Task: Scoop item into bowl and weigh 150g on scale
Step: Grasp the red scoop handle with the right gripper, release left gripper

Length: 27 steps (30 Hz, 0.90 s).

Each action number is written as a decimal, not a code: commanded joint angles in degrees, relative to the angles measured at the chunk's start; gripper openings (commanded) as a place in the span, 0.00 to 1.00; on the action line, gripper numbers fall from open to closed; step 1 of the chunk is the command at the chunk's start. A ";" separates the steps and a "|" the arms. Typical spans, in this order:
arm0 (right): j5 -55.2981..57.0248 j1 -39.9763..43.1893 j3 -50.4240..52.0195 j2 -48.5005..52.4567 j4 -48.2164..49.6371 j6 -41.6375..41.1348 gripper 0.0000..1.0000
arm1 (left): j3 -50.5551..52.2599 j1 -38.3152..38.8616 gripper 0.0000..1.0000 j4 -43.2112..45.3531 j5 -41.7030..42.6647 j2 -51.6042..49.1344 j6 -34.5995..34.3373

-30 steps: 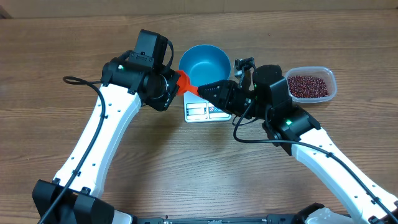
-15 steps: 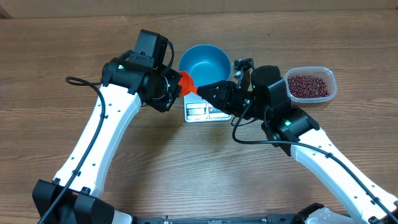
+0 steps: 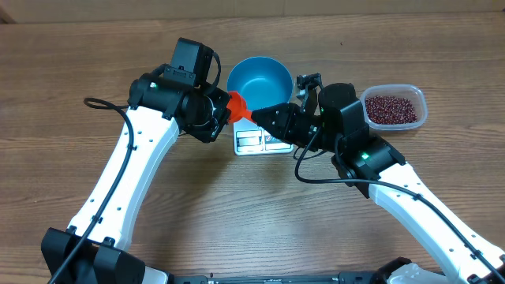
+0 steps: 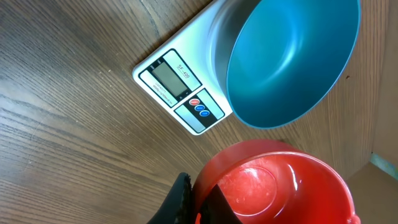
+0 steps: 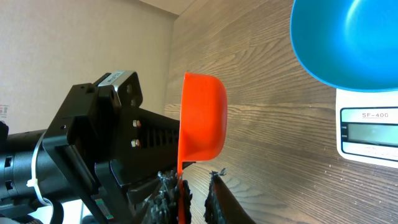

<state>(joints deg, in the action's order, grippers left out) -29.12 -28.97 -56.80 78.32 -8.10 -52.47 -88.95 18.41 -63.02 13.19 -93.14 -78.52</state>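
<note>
Seen from above, my two arms pointed toward each other over a brown wood-grain surface (image 3: pixel 237 213). My left tool (image 3: pixel 224 106) was pressed together on an orange-red plastic scoop (image 3: pixel 237 105), holding it turned on edge just beside the round deep blue bowl (image 3: pixel 259 79). The bowl sat empty on the small flat white rectangular scale (image 3: pixel 256 142), whose display panel showed along the near edge. My right tool (image 3: pixel 264 115) faced the scoop from the other side. Its dark fingers (image 5: pixel 166 194) stood close on either side of the scoop's handle, with a thin gap on one side, and I could not tell whether they were pinching it. The small dark red-brown beans (image 3: pixel 389 110) lay heaped in a clear rounded-rectangular plastic tub (image 3: pixel 422 106) off to my right, apart from the bowl.
</note>
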 commanded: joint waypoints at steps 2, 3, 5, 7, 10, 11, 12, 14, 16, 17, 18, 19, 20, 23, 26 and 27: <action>0.85 -0.33 -1.29 -0.09 0.39 0.44 0.14 | -0.31 0.48 0.04 -0.20 0.37 -0.28 -0.76; 0.85 -0.33 -1.29 -0.09 0.39 0.42 0.12 | -0.28 0.48 0.04 -0.17 0.37 -0.28 -0.79; 0.85 -0.33 -1.29 -0.09 0.37 0.42 0.09 | -0.31 0.48 0.04 -0.17 0.37 -0.28 -0.79; 0.85 -0.33 -1.29 -0.09 0.37 0.42 0.04 | -0.28 0.48 0.04 -0.15 0.37 -0.28 -0.79; 0.87 -0.33 -1.29 -0.09 0.37 0.42 0.04 | -0.31 0.48 0.09 -0.13 0.39 -0.28 -0.79; 0.87 -0.33 -1.29 -0.09 0.37 0.42 0.04 | -0.28 0.48 0.13 -0.13 0.39 -0.28 -0.79; 0.85 -0.33 -1.29 -0.09 0.37 0.42 0.04 | -0.28 0.48 0.19 -0.13 0.39 -0.28 -0.79; 0.85 -0.33 -1.29 -0.09 0.37 0.42 0.04 | -0.28 0.48 0.33 -0.13 0.39 -0.28 -0.79; 0.85 -0.33 -1.29 -0.09 0.35 0.42 0.04 | -0.28 0.48 0.42 -0.09 0.37 -0.28 -0.79; 0.85 -0.33 -1.29 -0.09 0.33 0.42 0.04 | -0.28 0.48 0.44 -0.04 0.37 -0.28 -0.79; 0.83 -0.33 -1.29 -0.09 0.33 0.42 0.04 | -0.28 0.46 0.46 0.09 0.37 -0.28 -0.79; 0.85 -0.33 -1.29 -0.09 0.33 0.39 0.04 | -0.31 0.46 0.47 0.22 0.35 -0.28 -0.79; 0.85 -0.33 -1.29 -0.09 0.31 0.42 0.04 | -0.31 0.37 0.48 0.35 0.35 -0.28 -0.79; 0.92 -0.26 -1.29 -0.09 0.09 0.42 0.04 | -0.31 0.13 0.49 0.74 0.24 -0.28 -0.52; 1.60 -0.20 -1.29 -0.09 -0.90 0.44 0.04 | -0.31 -0.52 0.50 2.51 0.37 -0.28 3.93; 2.23 -0.22 -1.29 -0.09 -1.57 0.46 0.04 | -0.31 -0.85 0.52 3.34 0.39 -0.26 5.97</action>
<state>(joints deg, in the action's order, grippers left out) -28.40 -28.97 -56.82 78.32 -9.32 -52.45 -88.95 18.28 -60.77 13.37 -93.14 -77.52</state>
